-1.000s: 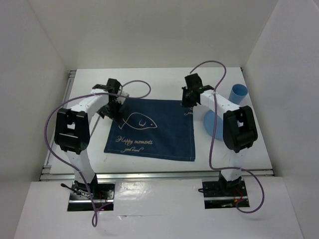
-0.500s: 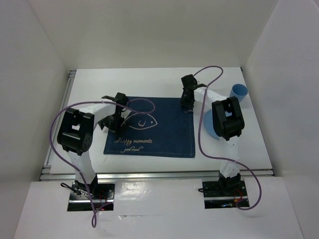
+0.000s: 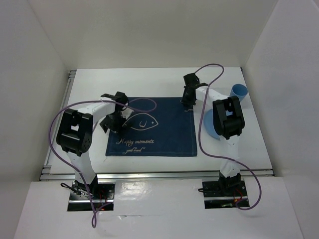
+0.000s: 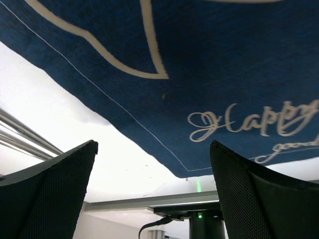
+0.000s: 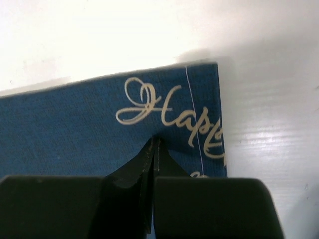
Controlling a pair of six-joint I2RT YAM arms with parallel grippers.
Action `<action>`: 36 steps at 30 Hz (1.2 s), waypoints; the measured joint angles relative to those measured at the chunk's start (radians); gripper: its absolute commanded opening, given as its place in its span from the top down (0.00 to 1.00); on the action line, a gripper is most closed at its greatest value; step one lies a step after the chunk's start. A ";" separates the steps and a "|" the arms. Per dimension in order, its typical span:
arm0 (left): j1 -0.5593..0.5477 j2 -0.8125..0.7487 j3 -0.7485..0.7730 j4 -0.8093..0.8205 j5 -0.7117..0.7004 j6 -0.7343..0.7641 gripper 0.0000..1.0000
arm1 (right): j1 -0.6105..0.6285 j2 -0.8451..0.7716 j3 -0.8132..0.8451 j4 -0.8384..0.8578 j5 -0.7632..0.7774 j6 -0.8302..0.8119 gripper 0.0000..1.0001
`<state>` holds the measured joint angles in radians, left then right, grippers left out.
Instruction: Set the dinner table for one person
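The dinner table is the white tabletop with aluminium rails. A navy placemat with a fish outline lies flat at its middle. My left gripper hovers open and empty over the mat's left edge; in the left wrist view its black fingers stand wide apart above the mat and the white top. My right gripper is shut on a pinched fold near the mat's far right corner.
A blue plate lies right of the mat, partly hidden by the right arm. A blue cup stands at the far right. White walls enclose the table; an aluminium rail runs along the near edge.
My left gripper moved from the mat's far left corner down along its left edge. The mat shifted slightly right and lies squarer. My right gripper came down and closed on its corner.
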<state>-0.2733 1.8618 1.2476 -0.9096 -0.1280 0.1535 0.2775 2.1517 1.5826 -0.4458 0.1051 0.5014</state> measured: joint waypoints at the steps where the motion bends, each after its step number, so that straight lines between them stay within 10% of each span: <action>1: 0.000 -0.001 0.011 -0.006 0.013 -0.001 0.00 | -0.001 0.006 0.011 -0.005 0.000 -0.012 1.00; 13: 0.035 -0.041 0.089 -0.045 0.082 -0.031 0.00 | -0.007 -0.064 -0.004 -0.042 0.012 -0.050 0.90; 16: 0.057 -0.107 0.095 -0.042 0.104 -0.031 0.00 | -0.010 -0.168 -0.027 -0.094 0.035 -0.045 0.73; 17: 0.069 -0.126 0.094 -0.039 0.110 -0.031 0.00 | -0.019 -0.219 -0.052 -0.104 0.030 -0.037 0.59; 18: 0.084 -0.142 0.091 -0.036 0.117 -0.031 0.02 | -0.035 -0.296 -0.107 -0.095 0.002 -0.026 0.24; 22: 0.134 -0.146 0.041 -0.003 0.129 -0.030 0.04 | -0.191 -0.625 -0.349 -0.113 -0.051 0.033 0.07; 28: 0.134 -0.101 -0.007 0.006 0.134 -0.019 0.04 | -0.432 -0.869 -0.622 -0.172 -0.052 0.169 0.04; 36: 0.132 -0.066 -0.034 0.052 0.198 -0.002 0.06 | -0.459 -1.023 -0.777 -0.264 0.064 0.402 0.05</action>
<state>-0.1410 1.7958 1.2140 -0.8577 0.0704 0.1520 -0.1818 1.1290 0.8055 -0.7094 0.1696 0.9035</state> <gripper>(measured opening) 0.947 0.961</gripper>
